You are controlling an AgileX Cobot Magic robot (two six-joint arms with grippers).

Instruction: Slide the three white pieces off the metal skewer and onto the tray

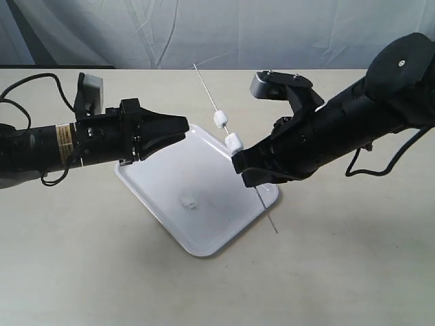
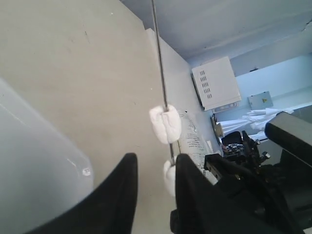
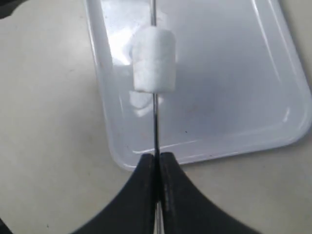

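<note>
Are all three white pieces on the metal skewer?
No: only two white pieces sit on the metal skewer, and the third piece lies on the tray.

Tray [image 1: 204,234]: white, flat, rounded corners.
Skewer [image 1: 206,92]: thin metal rod, slanted above the far edge.
Upper piece [image 1: 220,120]: white chunk, threaded mid-rod.
Lower piece [image 1: 233,142]: threaded just below.
Third piece [image 1: 189,202]: off the rod, lying in the tray.

Left arm [image 1: 102,139] black, yellow label [image 1: 65,142], black cable [image 1: 27,78]; right arm [image 1: 353,122] black.
</note>
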